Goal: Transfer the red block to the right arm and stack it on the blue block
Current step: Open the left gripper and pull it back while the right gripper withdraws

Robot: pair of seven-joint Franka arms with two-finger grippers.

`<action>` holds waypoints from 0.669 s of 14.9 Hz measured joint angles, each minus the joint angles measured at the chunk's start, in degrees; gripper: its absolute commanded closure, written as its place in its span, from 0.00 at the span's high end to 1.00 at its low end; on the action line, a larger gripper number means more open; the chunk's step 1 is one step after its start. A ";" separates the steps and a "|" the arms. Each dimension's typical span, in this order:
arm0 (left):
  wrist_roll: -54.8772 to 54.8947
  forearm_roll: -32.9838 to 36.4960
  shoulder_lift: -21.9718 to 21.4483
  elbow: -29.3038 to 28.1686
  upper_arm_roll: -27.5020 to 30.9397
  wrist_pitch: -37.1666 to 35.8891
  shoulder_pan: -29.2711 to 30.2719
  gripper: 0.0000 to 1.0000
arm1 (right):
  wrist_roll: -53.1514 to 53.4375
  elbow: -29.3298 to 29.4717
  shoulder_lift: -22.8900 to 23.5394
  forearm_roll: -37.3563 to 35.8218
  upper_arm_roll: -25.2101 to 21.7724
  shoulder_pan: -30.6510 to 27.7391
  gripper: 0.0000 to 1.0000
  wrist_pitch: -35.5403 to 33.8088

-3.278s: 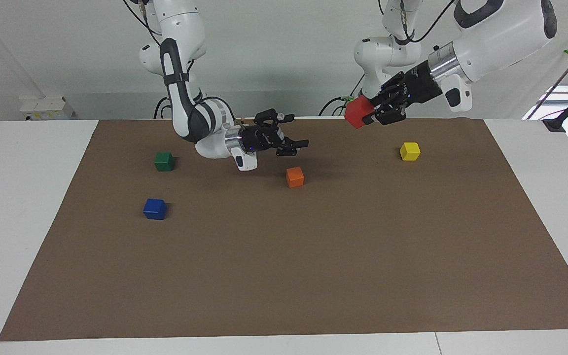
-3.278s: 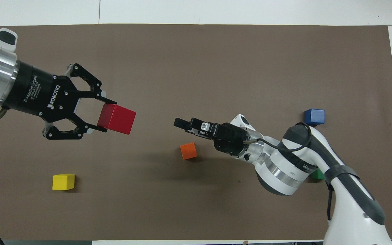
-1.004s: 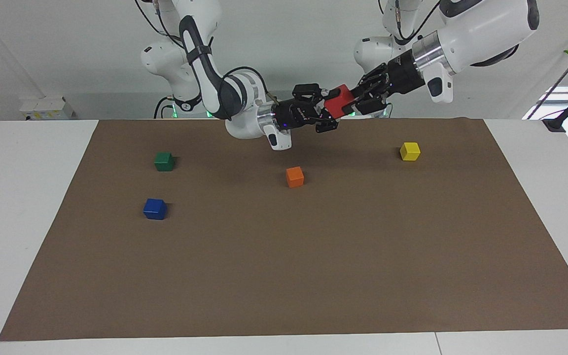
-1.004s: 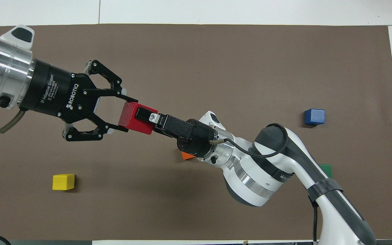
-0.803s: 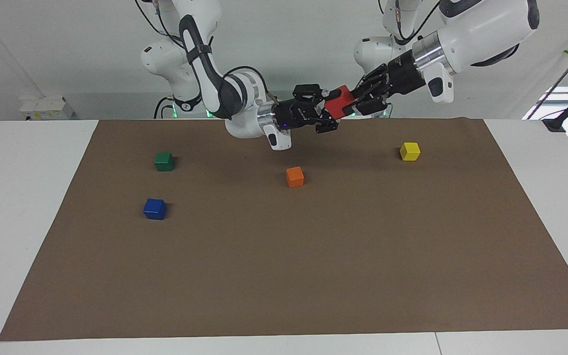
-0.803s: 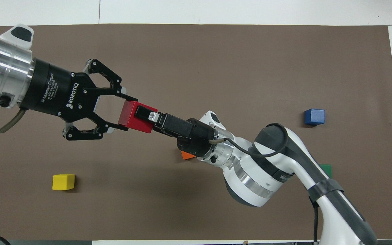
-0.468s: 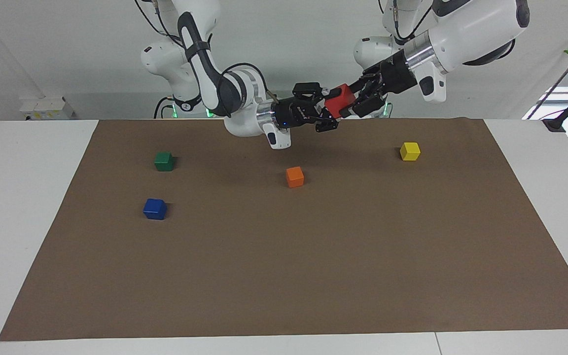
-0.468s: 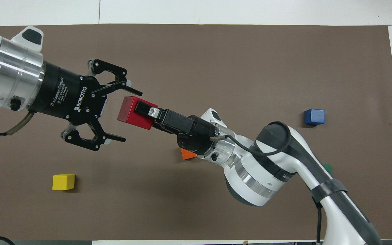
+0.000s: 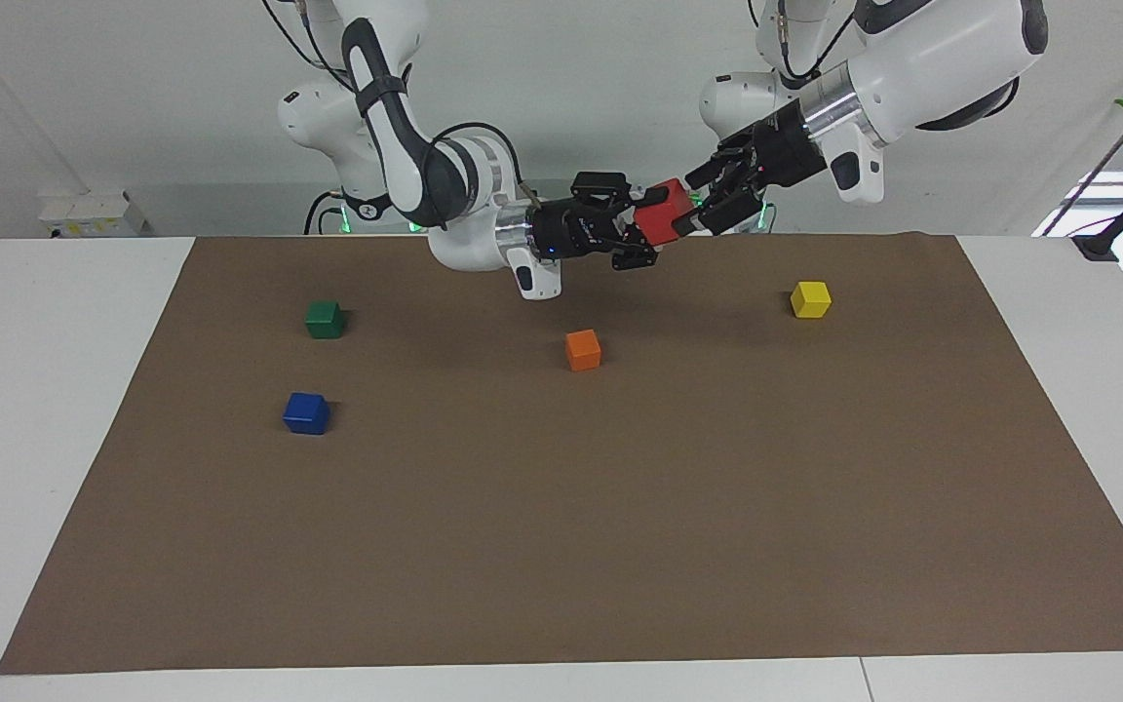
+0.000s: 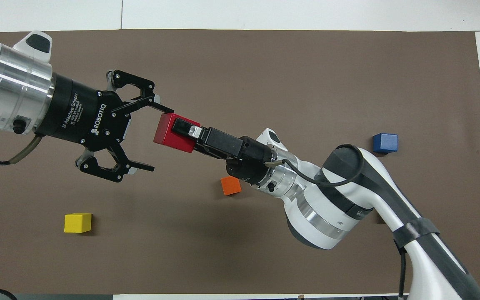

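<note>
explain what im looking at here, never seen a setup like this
Two white robot arms work at a table with a brown mat. One picture faces the robots; the other looks down from above them. Up in the air, the right gripper is shut on the red block. The left gripper stands open beside it, having let go. On the mat lie a blue block, green block, orange block and yellow block.
</note>
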 measured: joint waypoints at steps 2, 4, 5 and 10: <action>0.00 0.03 0.01 0.00 0.04 0.35 -0.04 1.00 | 2.12 -0.08 -1.93 -2.33 0.19 -1.31 0.00 4.90; 0.00 0.13 -0.12 0.00 0.17 -0.06 -0.02 1.00 | 4.46 -0.08 -3.73 -4.86 0.12 -3.71 0.00 8.77; 0.00 0.30 -0.15 0.00 0.21 -0.07 0.01 1.00 | 5.56 -0.09 -4.53 -7.11 0.09 -4.69 0.00 10.30; 7.42 17.58 -0.71 -1.85 0.13 2.27 -0.01 1.00 | 8.92 -0.46 -6.57 -13.88 0.16 -5.83 0.00 14.06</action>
